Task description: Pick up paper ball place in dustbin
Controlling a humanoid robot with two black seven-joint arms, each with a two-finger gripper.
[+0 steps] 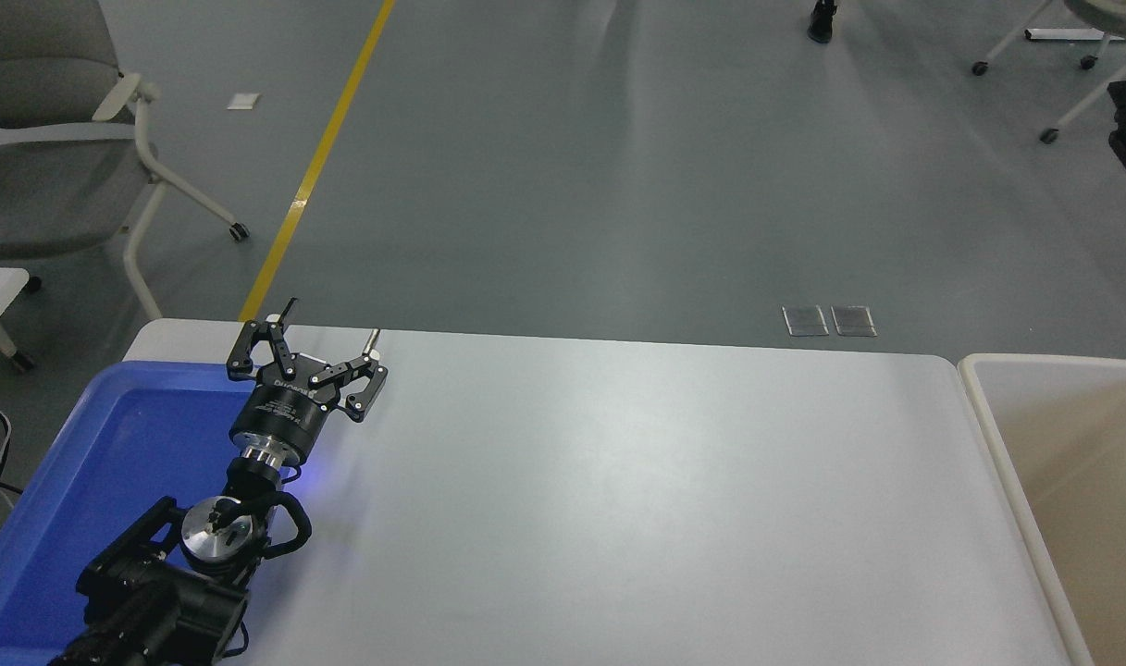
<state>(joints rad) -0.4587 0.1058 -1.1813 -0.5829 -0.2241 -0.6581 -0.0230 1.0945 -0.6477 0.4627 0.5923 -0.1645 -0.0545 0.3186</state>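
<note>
At the lower left, the left arm is sitting parked, its left gripper (327, 335) reaching over the far right corner of the blue tray (91, 462) with its fingers spread wide and holding nothing. On the right, the cream dustbin (988, 407) is standing just past the end of the white table (637, 499) (only part of its inside is showing, and no paper ball is visible anywhere). A grey chair (54, 157) is standing on the floor at the upper left.
</note>
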